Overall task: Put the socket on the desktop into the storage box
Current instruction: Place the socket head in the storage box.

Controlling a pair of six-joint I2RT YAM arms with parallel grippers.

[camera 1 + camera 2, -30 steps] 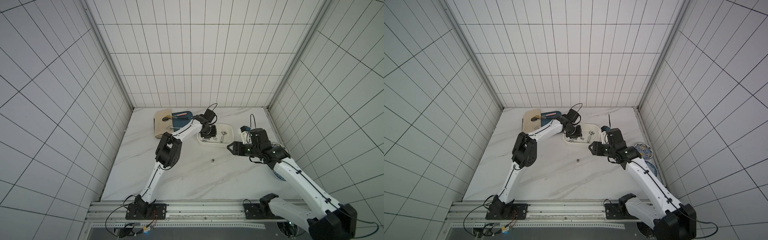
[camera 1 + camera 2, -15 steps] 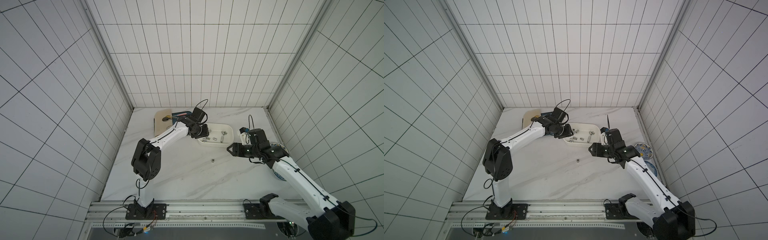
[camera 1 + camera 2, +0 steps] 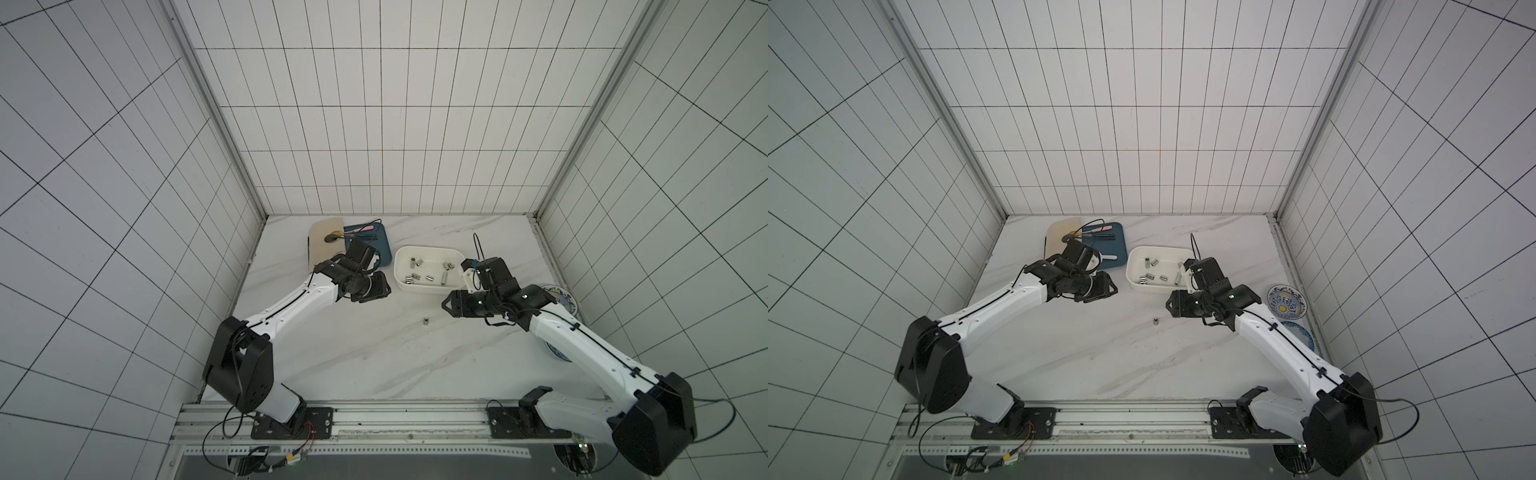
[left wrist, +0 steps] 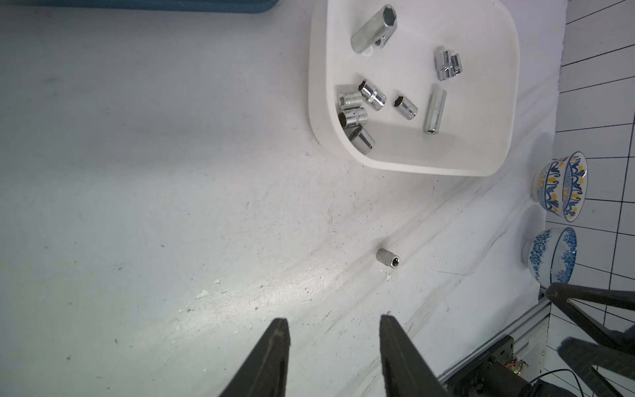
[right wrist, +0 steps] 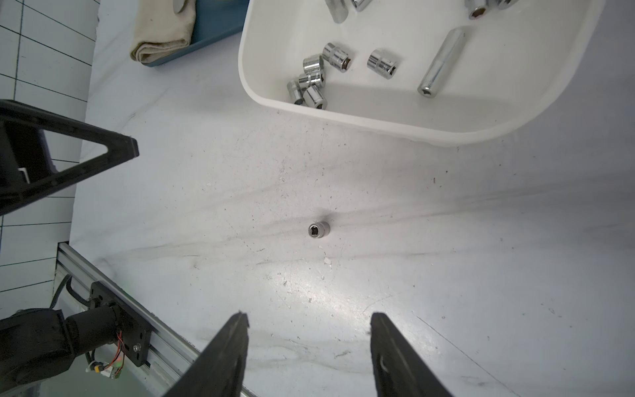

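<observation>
Standing alone on the white marble bench (image 5: pixel 481 275), one small silver metal socket (image 5: pixel 318 229); left jaws and right jaws both parted, empty, white rounded plastic storage box (image 5: pixel 343 117) nearby.

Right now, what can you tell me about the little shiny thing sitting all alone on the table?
The lone socket is a tiny silver metal cylinder, shiny, with a dark hole in the end that shows. It sits on the white marbled table, in front of the white storage box and apart from it. Only the table touches it; nothing holds it. It stands upright.
</observation>
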